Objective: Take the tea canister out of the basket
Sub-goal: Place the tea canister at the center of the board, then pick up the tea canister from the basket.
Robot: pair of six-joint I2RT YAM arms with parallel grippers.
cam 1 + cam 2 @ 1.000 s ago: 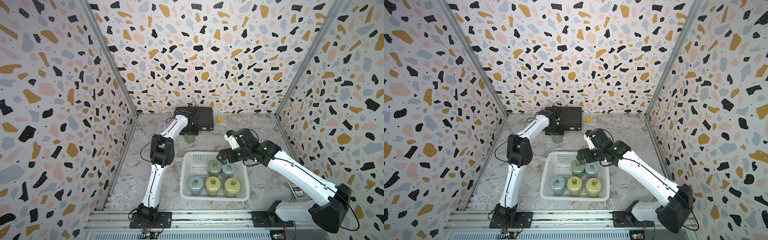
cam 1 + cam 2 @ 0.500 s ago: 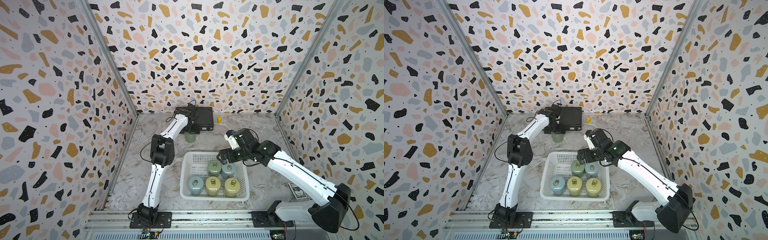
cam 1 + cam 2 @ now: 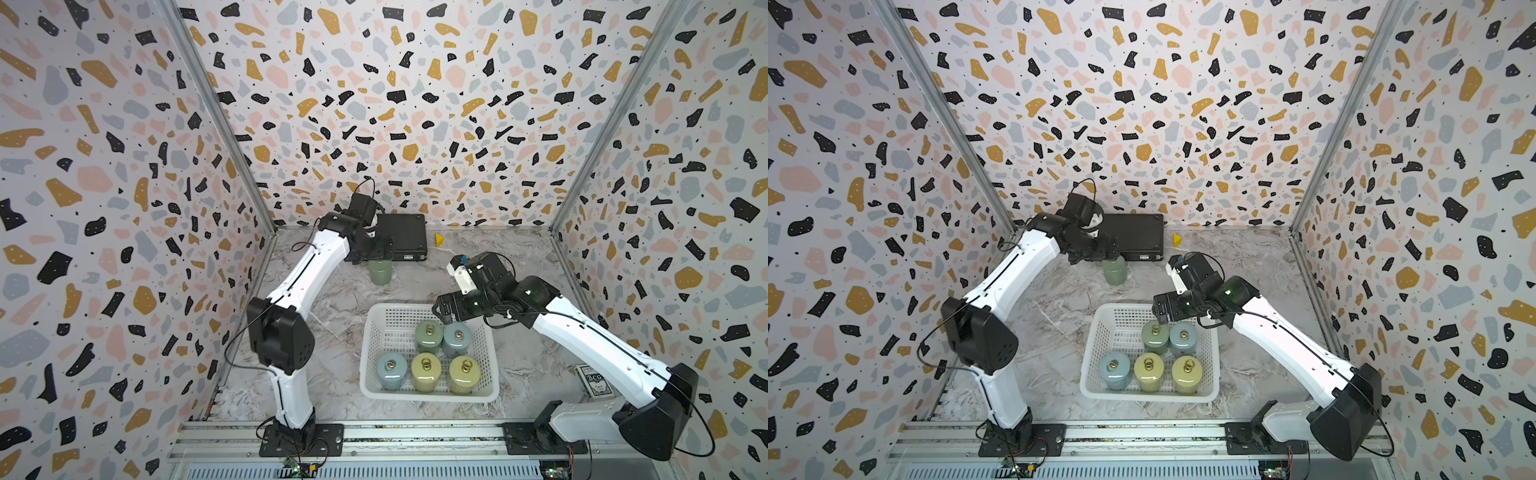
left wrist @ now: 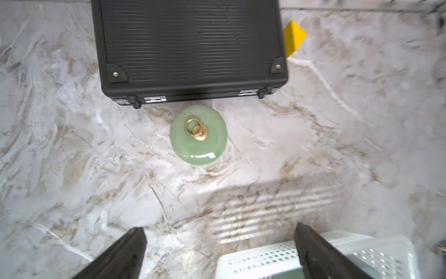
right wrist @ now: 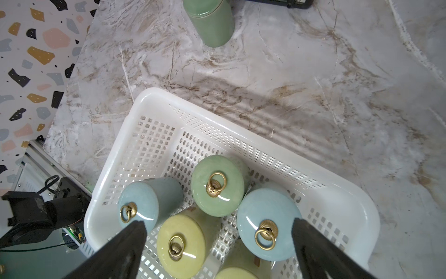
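In a top view the right gripper (image 3: 439, 313), jaws wide and empty, hangs over the upper-right corner of the basket (image 3: 428, 398), the upright basket canister (image 3: 429, 334) just below-left of it, far nearer than the open, empty left gripper (image 3: 380, 254) above the table canister (image 3: 380, 272) at centre frame.

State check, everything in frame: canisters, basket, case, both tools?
green canister: upright on table, outside basket, lid on
basket: on table, holds five upright lidded canisters
black case: shut, flat on table
left tool: open, empty, above green canister
right tool: open, empty, over basket
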